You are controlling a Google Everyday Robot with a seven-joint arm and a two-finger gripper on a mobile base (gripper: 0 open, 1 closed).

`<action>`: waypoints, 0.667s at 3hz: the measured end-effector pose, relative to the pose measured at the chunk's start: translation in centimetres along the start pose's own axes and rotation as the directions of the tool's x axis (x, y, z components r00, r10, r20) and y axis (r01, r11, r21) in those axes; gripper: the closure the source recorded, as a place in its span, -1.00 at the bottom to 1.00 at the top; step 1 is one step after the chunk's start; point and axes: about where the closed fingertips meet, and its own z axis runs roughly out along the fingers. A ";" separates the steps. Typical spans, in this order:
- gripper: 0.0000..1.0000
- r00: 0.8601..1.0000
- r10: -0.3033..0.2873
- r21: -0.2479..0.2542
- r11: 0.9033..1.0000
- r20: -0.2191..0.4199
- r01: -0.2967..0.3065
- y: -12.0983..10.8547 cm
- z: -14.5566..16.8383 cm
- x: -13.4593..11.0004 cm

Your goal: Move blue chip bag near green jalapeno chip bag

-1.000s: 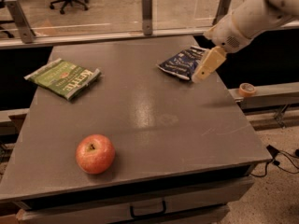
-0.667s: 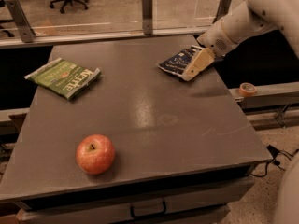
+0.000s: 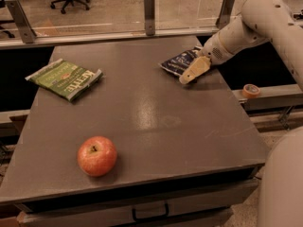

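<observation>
Cream gripper (image 3: 190, 74) overlaps the crinkled navy-blue chip bag (image 3: 177, 62) at one o'clock on the grey table (image 3: 156, 131); whether it grips cannot be told. The flat green Kettle chip bag (image 3: 65, 78) lies at ten o'clock.

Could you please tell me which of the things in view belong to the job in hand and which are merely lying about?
For the job:
blue chip bag, back right
green jalapeno chip bag, back left
tool, at the blue bag's near edge

Lying about:
apple, front left
tape roll, on the ledge at right
</observation>
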 end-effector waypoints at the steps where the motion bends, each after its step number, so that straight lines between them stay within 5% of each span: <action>1: -0.16 1.000 0.028 -0.009 1.000 0.009 -0.028 0.2 -0.3 0.2; 2: 0.31 0.998 0.002 -0.004 1.000 0.070 -0.001 0.6 -2.7 -1.6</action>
